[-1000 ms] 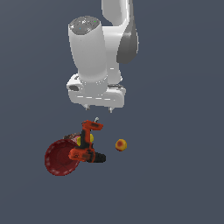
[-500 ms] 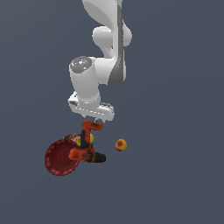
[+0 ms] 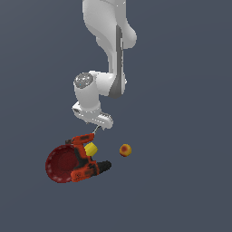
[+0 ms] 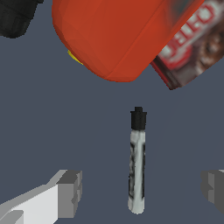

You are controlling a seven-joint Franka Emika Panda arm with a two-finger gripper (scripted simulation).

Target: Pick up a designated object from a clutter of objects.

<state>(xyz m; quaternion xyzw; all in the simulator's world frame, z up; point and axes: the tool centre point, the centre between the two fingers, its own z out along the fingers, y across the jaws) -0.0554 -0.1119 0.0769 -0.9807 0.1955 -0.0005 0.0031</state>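
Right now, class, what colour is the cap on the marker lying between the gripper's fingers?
Black. The marker has a black cap over a pale body, clearest in the wrist view.

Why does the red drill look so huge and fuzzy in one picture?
Wrist view: the camera sits very close, so the drill fills the top of the frame and the label on the box beside it smears. Exterior view: farther off, the drill looks small, blocky, evenly lit, no glare.

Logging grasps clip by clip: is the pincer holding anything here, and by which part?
Nothing is held. The pincer is open, its fingers apart on either side of the marker without touching it.
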